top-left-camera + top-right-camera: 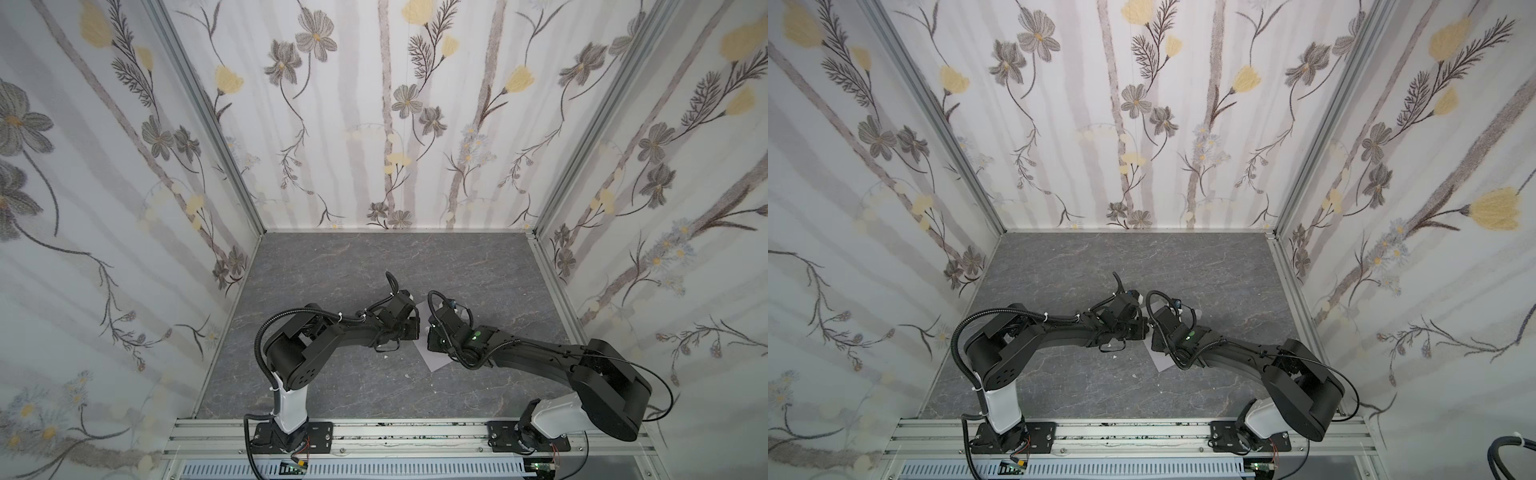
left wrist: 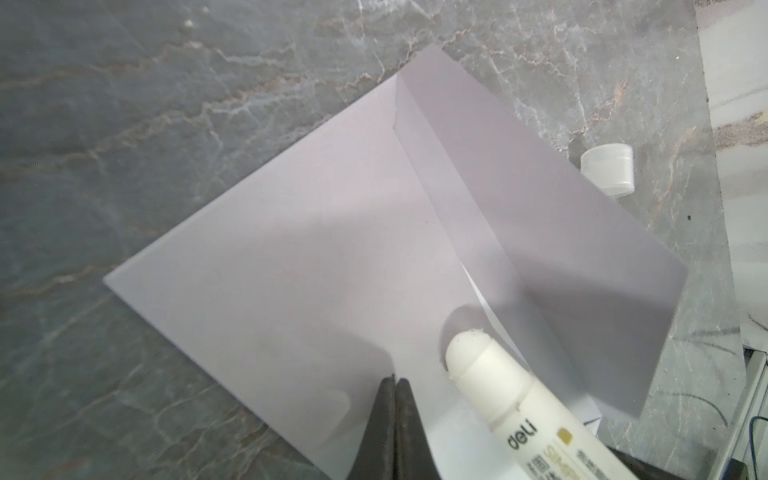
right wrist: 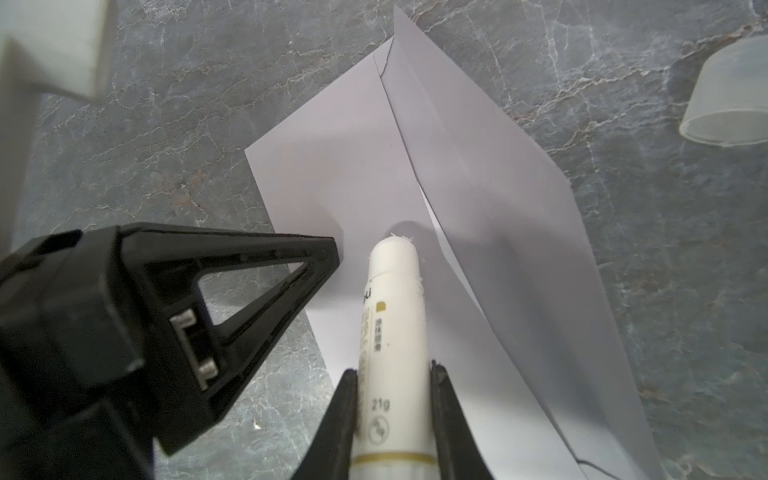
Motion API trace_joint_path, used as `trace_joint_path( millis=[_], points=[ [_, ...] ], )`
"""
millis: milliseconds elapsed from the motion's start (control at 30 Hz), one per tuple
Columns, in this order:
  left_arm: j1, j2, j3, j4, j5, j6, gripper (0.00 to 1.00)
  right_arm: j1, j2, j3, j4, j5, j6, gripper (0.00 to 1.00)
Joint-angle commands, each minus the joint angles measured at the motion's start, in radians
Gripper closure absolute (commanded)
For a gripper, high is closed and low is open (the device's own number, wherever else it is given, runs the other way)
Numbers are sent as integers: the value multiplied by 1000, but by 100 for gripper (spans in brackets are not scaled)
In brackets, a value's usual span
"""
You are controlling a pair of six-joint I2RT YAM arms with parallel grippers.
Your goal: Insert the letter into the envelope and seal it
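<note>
The envelope [image 2: 332, 257], grey-lavender, lies flat on the grey marbled desk [image 1: 374, 266] with its pointed flap [image 2: 561, 216] open and tilted up from the body along the fold. In both top views the two wrists hide most of the envelope, and only one corner shows between the arms. The letter appears only as a thin white edge [image 2: 482, 299] in the envelope's mouth, under the flap. The left end effector [image 2: 392, 384] is closed, fingers pressed together, with its tips on the envelope's body near one long edge. The right end effector [image 3: 392, 374] grips a white glue stick [image 3: 395, 316] by the barrel. The stick's uncapped tip points at the envelope's body just beside the fold and the flap. Whether the tip touches the paper cannot be told. A translucent white cap [image 2: 607, 168] lies on the desk just beside the outer edge of the flap, apart from the envelope.
</note>
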Motion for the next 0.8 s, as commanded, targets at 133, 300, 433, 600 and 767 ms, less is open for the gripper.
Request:
trace_joint_path(
  millis=[133,300,433,600,767],
  points=[
    [-2,3,-12,-122,-8,-12,100,38,-81,-4,-106,14,42,100],
    [-2,6,-10,-122,-5,-13,100,48,-135,-5,-137,27,61,100],
    [-3,8,-7,-122,-3,-15,100,63,-123,-32,-113,2,82,100],
    [-4,8,-6,-122,1,-15,100,63,-86,-60,-73,-1,94,100],
    [-5,7,-5,-122,5,-14,100,32,-37,-51,-39,23,77,100]
  ],
)
